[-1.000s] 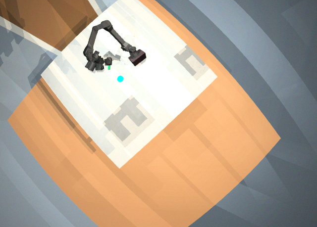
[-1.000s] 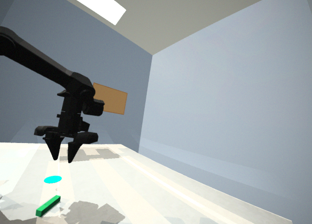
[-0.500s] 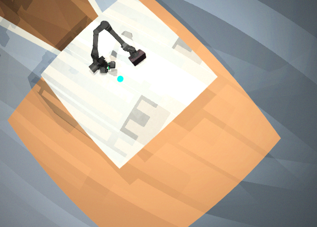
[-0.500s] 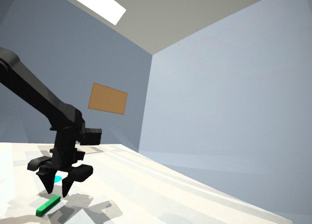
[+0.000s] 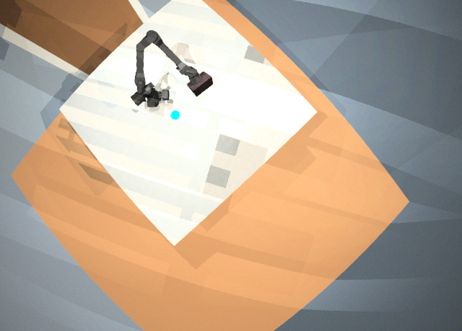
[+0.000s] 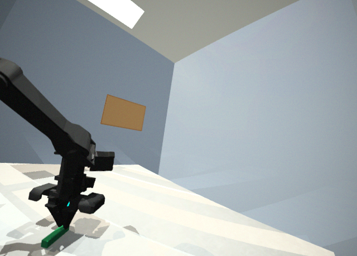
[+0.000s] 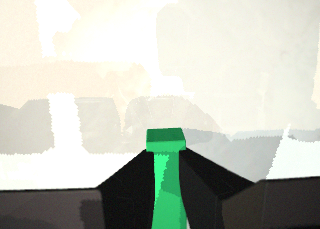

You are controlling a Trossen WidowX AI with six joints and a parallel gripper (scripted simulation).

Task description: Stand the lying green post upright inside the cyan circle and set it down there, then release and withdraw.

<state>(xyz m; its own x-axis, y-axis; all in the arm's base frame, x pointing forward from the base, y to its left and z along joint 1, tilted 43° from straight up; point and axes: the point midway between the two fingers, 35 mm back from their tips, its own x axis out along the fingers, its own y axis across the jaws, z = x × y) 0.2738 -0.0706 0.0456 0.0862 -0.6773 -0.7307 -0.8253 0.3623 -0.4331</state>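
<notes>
The green post [image 6: 53, 237] [image 7: 167, 204] lies flat on the white table. My gripper [image 6: 63, 226] [image 7: 165, 158] points down at the table and is shut on the post, near its far end in the exterior view, one finger against each side. In the top view the gripper body hides the post and the fingertips. The cyan circle [image 5: 175, 115] [image 6: 68, 203] is flat on the table, a short way from the gripper and empty. In the exterior view the gripper covers most of it, and it is outside the wrist view.
The arm's dark base [image 5: 200, 84] stands on the white table [image 5: 149, 152], with the arm bent round from it to the gripper. The table's edges drop to an orange floor area [image 5: 242, 245]. Shadows fall across the table. An orange panel [image 6: 123, 112] is on the far wall.
</notes>
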